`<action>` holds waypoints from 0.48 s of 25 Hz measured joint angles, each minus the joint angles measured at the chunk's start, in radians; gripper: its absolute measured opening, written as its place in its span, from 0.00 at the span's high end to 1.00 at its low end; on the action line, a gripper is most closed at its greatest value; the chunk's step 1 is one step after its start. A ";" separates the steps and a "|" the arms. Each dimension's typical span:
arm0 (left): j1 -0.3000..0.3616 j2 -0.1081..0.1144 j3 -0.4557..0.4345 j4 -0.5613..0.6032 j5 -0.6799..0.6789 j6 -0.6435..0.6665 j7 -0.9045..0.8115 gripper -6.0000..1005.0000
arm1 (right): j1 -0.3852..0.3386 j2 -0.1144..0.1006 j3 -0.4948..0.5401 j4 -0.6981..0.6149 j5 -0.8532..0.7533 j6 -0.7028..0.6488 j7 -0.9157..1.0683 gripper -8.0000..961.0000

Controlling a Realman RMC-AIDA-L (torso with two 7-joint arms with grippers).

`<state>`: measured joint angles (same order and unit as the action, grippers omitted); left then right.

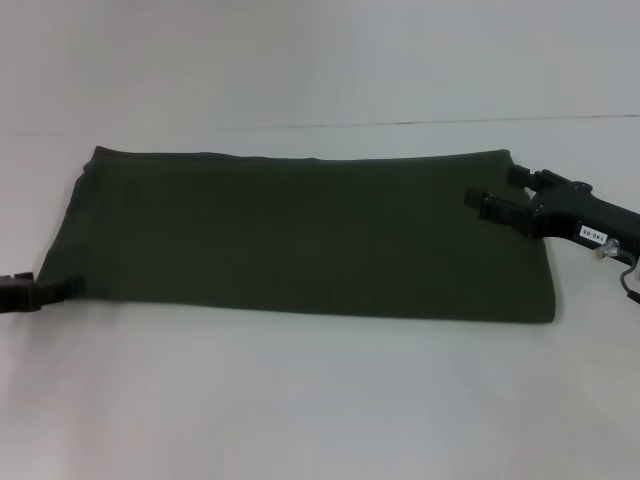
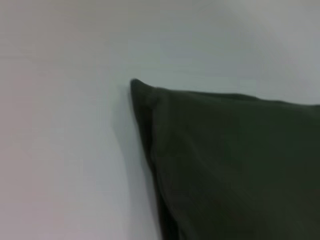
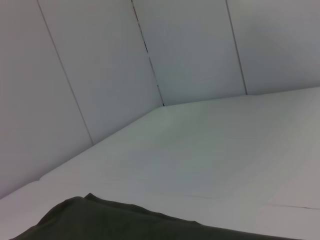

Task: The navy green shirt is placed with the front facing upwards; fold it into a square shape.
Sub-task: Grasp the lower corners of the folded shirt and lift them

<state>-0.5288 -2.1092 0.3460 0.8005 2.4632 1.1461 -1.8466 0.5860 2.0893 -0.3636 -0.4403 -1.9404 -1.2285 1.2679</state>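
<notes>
Two claws are in my head view, one at each end of the navy green shirt (image 1: 300,235). The shirt lies flat on the white bench (image 1: 300,400). It is folded into a long, wide band that runs from my left to my right. I see only plain green cloth on top, with no print showing.

My left claw (image 1: 40,293) pokes in low at the left edge of the view. It sits right at the near left corner of the shirt, and its tip touches the cloth there. I see only a small black bit of it, so I cannot tell if its fingers are spread or pressed together.

My right claw (image 1: 500,192) comes in from the right, by the far right corner of the shirt. Its fingers are spread apart. One finger (image 1: 500,209) reaches over the top of the cloth. The other one is farther back, near the far edge of the shirt. I cannot tell if this claw is touching the cloth.

My left wrist view shows a pointed corner of the shirt (image 2: 225,165) lying on the bench (image 2: 60,150).

My right wrist view shows a dark edge of the shirt (image 3: 115,222) low down, with bare bench (image 3: 215,150) past it and grey wall panels (image 3: 175,50) behind.
</notes>
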 joint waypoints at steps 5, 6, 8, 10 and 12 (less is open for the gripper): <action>-0.006 -0.001 0.043 0.000 0.031 0.003 -0.019 0.13 | 0.001 0.000 0.000 -0.004 0.002 0.000 0.005 0.07; -0.006 -0.002 0.049 0.000 0.033 0.001 -0.015 0.16 | 0.001 0.000 0.000 -0.005 0.002 0.001 0.007 0.07; -0.006 -0.003 0.053 0.001 0.033 -0.001 -0.009 0.22 | 0.001 0.000 0.000 -0.008 0.002 0.001 0.012 0.07; -0.006 -0.004 0.056 0.003 0.028 -0.003 -0.006 0.27 | -0.002 0.000 0.000 -0.008 0.003 0.001 0.013 0.07; -0.006 -0.005 0.055 0.005 0.021 -0.005 -0.006 0.42 | -0.006 0.000 0.000 -0.009 0.003 0.000 0.013 0.07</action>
<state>-0.5353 -2.1146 0.4012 0.8055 2.4844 1.1406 -1.8522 0.5798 2.0889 -0.3636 -0.4489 -1.9376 -1.2280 1.2808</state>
